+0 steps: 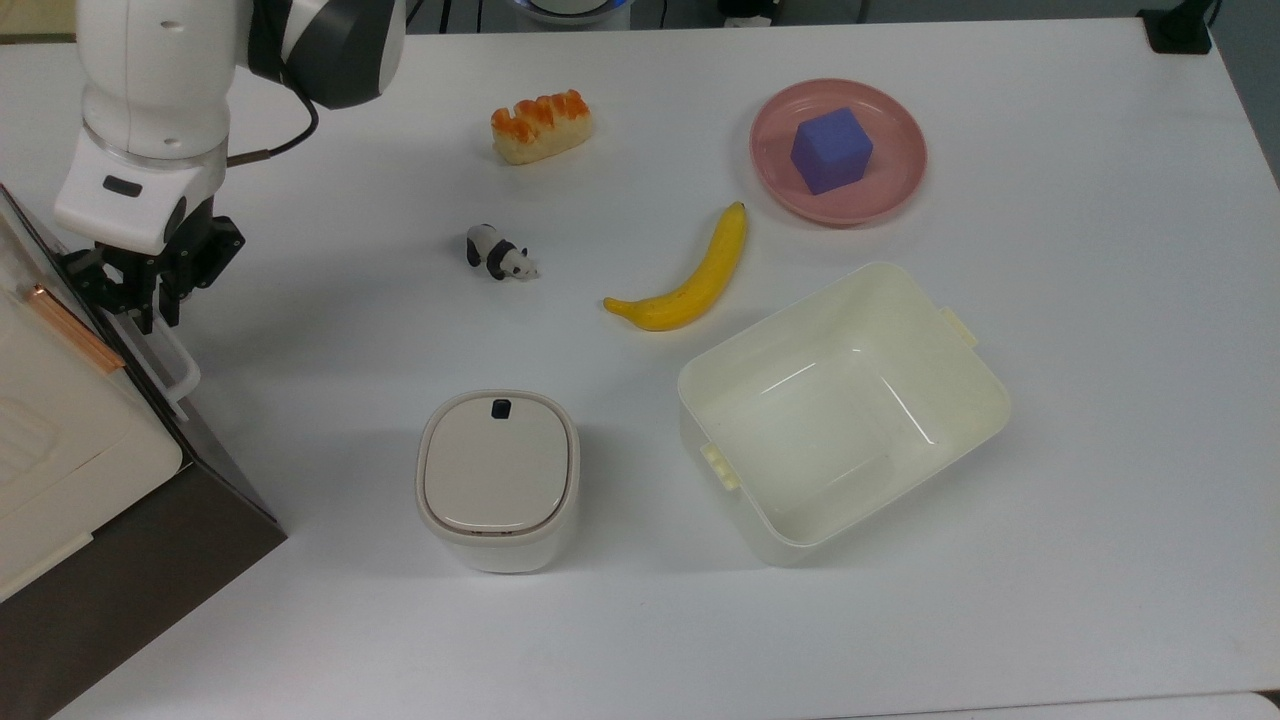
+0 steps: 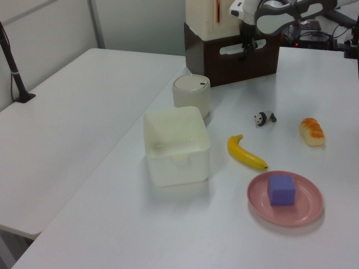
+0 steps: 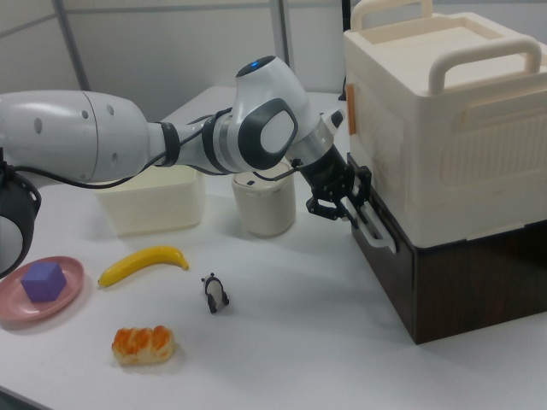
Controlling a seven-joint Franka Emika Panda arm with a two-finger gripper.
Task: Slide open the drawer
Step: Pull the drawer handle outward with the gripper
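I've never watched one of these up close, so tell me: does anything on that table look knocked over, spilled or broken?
Nothing stands out. The banana, bread and toy panda lie apart on the table, the purple cube sits on its pink plate, and the drawer is shut, with the gripper at its white handle.

We see the cube (image 1: 831, 150) on the plate (image 1: 889, 193) near the table's (image 1: 1100, 400) far edge in the top view, the tub (image 1: 842, 412) before it, the drawer (image 1: 140, 560) at the top view's left edge.

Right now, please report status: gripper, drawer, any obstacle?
Gripper at white handle, fingers around it. Drawer not yet open. White lidded bin nearby, apart from the drawer front.
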